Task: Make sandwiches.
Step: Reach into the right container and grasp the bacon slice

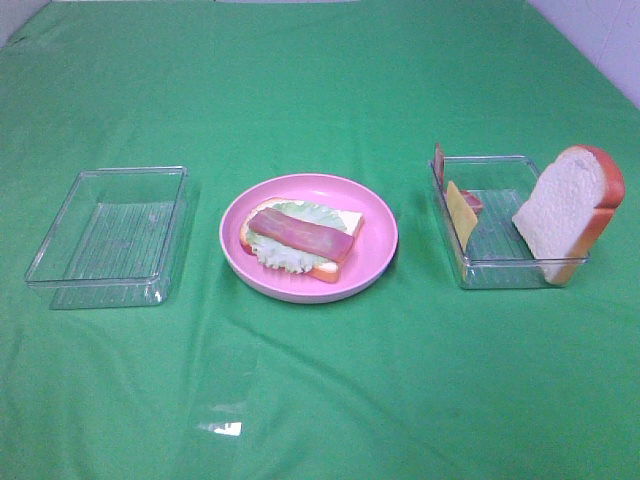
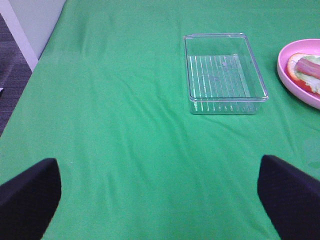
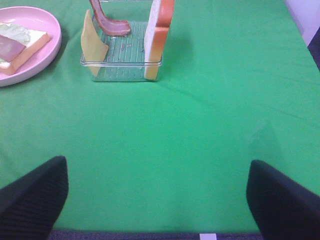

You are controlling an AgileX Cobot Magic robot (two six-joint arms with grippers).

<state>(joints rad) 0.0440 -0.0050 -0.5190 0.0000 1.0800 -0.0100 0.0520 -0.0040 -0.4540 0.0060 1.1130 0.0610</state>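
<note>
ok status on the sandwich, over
both claws open, holding nothing: left claw, right claw. half-built sandwich on round pink plate: bread, lettuce, bacon on top. yellow cheese slice and white bread slice sit in right clear plastic tray. nothing in the way.

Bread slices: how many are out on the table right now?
2. One bread slice lies on the pink plate, under lettuce and a bacon strip; the other slice leans upright at the right end of the right-hand clear tray. No third shows in any view.
</note>
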